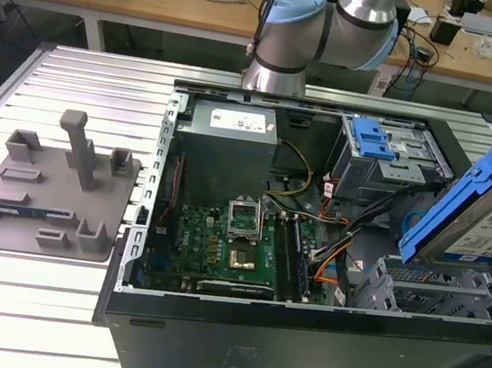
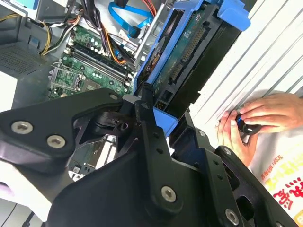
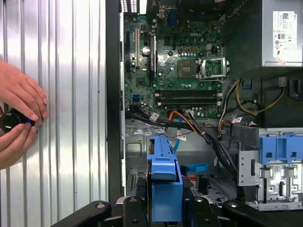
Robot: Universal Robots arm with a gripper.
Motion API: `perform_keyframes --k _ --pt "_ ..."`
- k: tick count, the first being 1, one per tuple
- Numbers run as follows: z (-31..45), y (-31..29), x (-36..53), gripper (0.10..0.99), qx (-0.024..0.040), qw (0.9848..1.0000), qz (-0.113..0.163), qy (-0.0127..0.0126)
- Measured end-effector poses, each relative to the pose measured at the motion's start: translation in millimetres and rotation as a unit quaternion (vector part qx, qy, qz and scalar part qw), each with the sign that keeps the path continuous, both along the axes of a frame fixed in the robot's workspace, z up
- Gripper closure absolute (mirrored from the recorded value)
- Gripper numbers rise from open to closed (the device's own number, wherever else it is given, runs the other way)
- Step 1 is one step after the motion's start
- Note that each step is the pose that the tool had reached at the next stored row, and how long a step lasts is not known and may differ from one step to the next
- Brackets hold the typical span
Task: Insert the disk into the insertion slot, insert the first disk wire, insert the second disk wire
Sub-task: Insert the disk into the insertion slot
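**Checker A:** Item 1, gripper (image 3: 164, 209). Your black pincer is closed down to the thickness of the caddy (image 3: 164, 182) and grips the disk (image 1: 487, 216) by one end of its blue frame. It holds nothing else.

**Checker B:** Location, for you. In the exterior view the disk hangs tilted at three o'clock from the motherboard (image 1: 229, 241). It is in the air and apart from the insertion slot (image 1: 422, 293), which lies at about seven o'clock from the disk. It is not yet seated.

**Checker A:** Item 2, hazards, as judged.
- With that tilt, a caddy corner could catch the slot's sheet-metal lip and jam.
- Smooth plastic held at one end could pivot in your grip.

**Checker B:** Two more for you.
- The cables (image 1: 335, 250): orange and black leads lie loose at nine o'clock from the slot, and you could trap one under the drive.
- A person's hands (image 3: 19, 111) rest on the ribbed table (image 1: 70, 70) beside the case, holding a small black object. Mind your clearance there.

**Checker A:** Item 3, materials.
- Disk: a flat silver rectangle with a white label, and a bare green circuit board (image 2: 189, 52) on its underside.
- Caddy: glossy bright blue moulded plastic.
- Slot: low, dull grey folded steel with a perforated side wall.

**Checker B:** Also listed, all placed from the motherboard.
- Taller bay with blue latch (image 1: 373, 146), at one o'clock.
- Grey power-supply box (image 1: 229, 136), at twelve.
- Matte grey fixture plate (image 1: 41, 193), at nine, outside the case.
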State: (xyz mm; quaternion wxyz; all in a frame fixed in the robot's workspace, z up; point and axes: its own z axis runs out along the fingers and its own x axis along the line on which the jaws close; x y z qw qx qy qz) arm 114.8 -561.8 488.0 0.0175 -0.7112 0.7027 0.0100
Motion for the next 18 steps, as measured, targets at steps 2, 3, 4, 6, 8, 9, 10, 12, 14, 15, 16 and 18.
perform_keyframes --k 2,3,4,6,8,9,10,12,14,15,16,18 --pt "-0.2 0.4 1.0 0.718 0.0 1.0 0.002 0.0" --pt "-0.2 0.5 1.6 0.718 -0.0001 1.0 0.003 0.0" --pt "-0.4 0.6 2.2 0.718 0.0 1.0 0.004 0.0" --pt "-0.7 1.0 3.7 0.718 0.0001 1.0 0.006 0.0" --pt "-0.9 2.4 4.6 0.718 0.0 1.0 0.009 0.0" --pt "-1.0 3.2 4.6 0.718 0.0 1.0 0.009 0.0" --pt "-1.8 4.4 4.6 0.718 0.0 1.0 0.01 0.0" --pt "-3.9 5.0 4.6 0.718 0.0 1.0 0.01 0.0" --pt "-5.1 5.4 4.6 0.718 0.0001 0.9999 0.01 0.0" --pt "-5.6 5.6 4.7 0.718 0.0 1.0 0.01 0.0" --pt "-6.2 5.8 4.7 0.718 0.0 0.9999 0.01 0.0" --pt "-7.4 6.0 4.7 0.718 0.0001 1.0 0.01 0.0"
